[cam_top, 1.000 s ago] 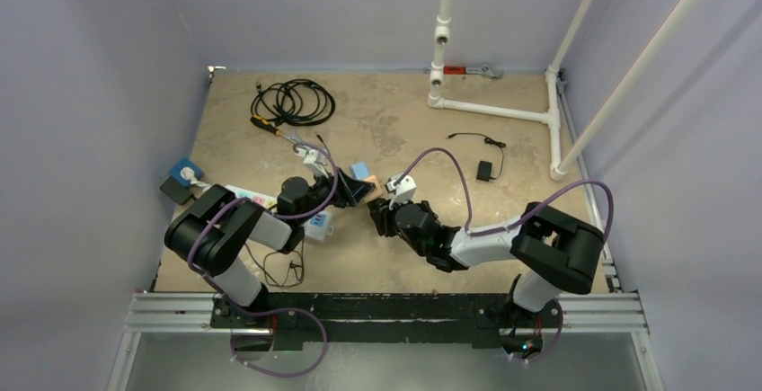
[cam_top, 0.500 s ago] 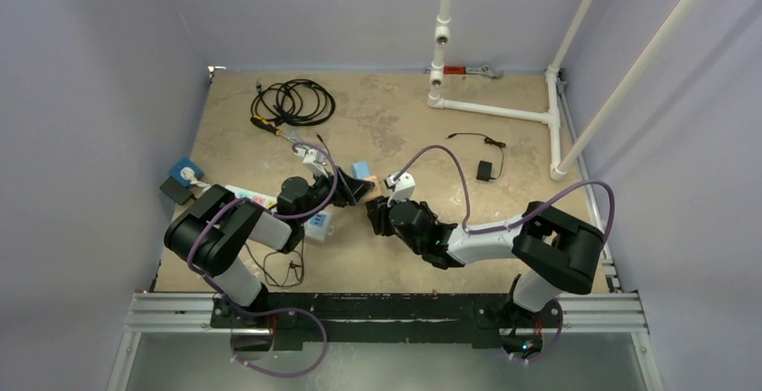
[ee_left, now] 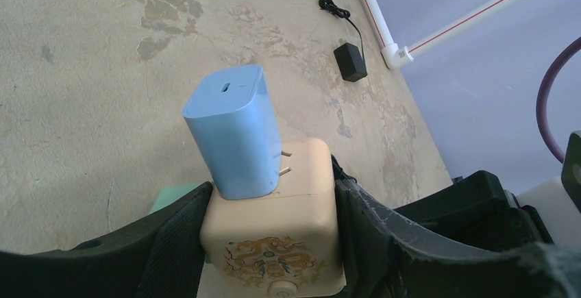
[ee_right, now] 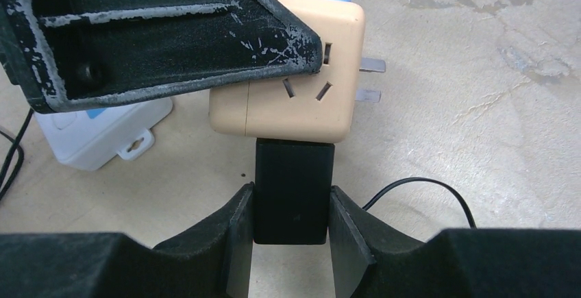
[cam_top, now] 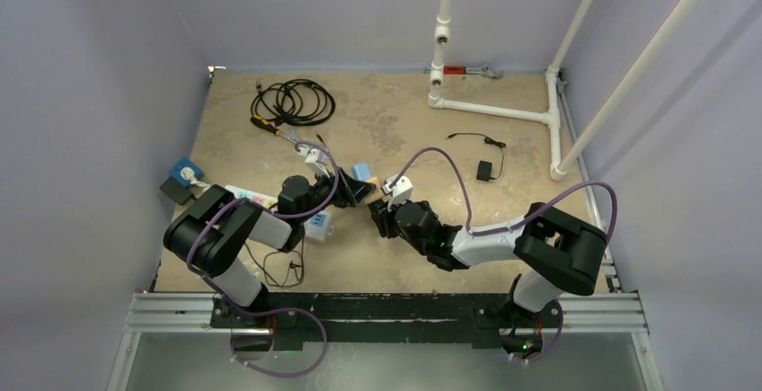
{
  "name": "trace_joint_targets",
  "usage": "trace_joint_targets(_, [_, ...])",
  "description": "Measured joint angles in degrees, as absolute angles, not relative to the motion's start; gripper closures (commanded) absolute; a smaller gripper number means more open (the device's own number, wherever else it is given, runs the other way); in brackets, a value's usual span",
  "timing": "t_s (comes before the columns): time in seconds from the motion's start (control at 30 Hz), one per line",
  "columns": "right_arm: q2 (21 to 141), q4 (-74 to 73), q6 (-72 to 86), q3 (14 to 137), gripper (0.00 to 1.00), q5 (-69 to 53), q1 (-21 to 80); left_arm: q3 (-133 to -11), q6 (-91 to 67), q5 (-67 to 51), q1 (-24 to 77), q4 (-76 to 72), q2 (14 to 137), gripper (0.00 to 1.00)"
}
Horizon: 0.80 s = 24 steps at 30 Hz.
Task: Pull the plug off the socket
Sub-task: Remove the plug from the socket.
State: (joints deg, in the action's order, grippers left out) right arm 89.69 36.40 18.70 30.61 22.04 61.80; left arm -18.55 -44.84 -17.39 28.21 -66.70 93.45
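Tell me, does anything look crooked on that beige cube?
Yes. The light-blue plastic charger leans askew on the beige plastic cube socket, the cube's own two metal prongs partly bared. The black rectangular plug between the right fingers sits straight.

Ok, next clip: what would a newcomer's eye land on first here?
The beige socket at mid-table, clamped in the left end effector, with a blue charger standing out of it, the socket's own prongs partly showing. From the opposite side, the right end effector grips a black plug seated in the same socket. Farther back lie a coiled cable and a white pipe frame.
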Motion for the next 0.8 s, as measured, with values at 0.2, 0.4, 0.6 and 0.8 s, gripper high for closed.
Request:
trace_joint_targets(0.2, [89.60,35.97,17.50,30.61,1.00,21.96,61.82,-18.55,-44.82,-17.78,28.21,-66.30,93.30,1.00])
trace_joint_targets(0.4, [89.30,35.42,19.59,30.61,1.00,23.00,61.95,-18.74,-44.82,-17.80,28.21,-66.08,93.30,1.00])
trace_joint_targets(0.6, [88.27,32.38,23.44,31.07,1.00,24.51,62.28,-19.03,-44.75,-18.00,28.58,-65.67,93.30,1.00])
trace_joint_targets(0.8, [88.27,30.37,27.62,32.03,1.00,24.18,61.56,-19.20,-44.56,-17.63,28.60,-65.47,93.30,1.00])
